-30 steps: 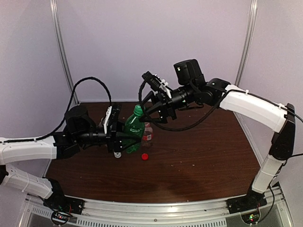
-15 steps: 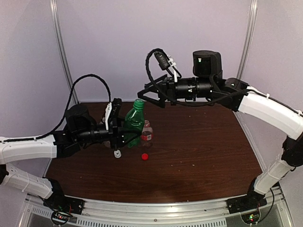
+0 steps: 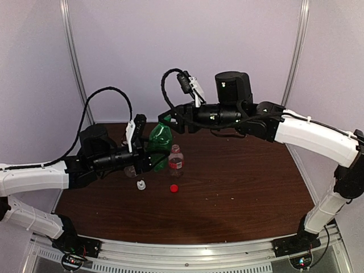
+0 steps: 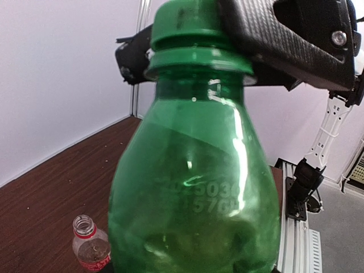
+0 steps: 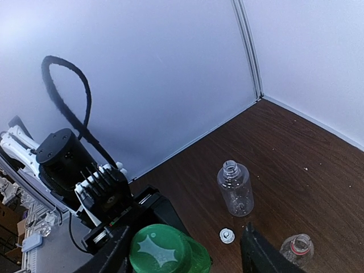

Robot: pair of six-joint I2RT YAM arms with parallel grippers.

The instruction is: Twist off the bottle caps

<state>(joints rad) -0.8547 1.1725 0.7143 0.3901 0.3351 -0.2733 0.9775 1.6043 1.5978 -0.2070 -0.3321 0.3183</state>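
Observation:
My left gripper (image 3: pixel 149 157) is shut on the body of the green bottle (image 3: pixel 160 142) and holds it upright above the table. The bottle fills the left wrist view (image 4: pixel 193 193), hiding my left fingers. Its round green cap (image 5: pixel 160 250) is on the neck. My right gripper (image 3: pixel 165 121) is open, with one finger on each side of the green cap (image 4: pixel 185 23). One finger (image 5: pixel 111 256) is close to the cap and the other finger (image 5: pixel 259 256) stands apart. The red cap (image 3: pixel 174 188) and the white nozzle cap (image 3: pixel 141 184) lie loose on the table.
A small open bottle with a red neck ring (image 3: pixel 176 161) stands beside the green bottle. An open clear bottle (image 5: pixel 235 187) stands behind, with the white cap (image 5: pixel 227 234) near it. Purple walls close the back and sides of the brown table (image 3: pixel 239 187).
My right gripper has come down and to the left from above the bottle and now straddles the green cap. My left gripper has kept hold of the bottle, shifting it slightly.

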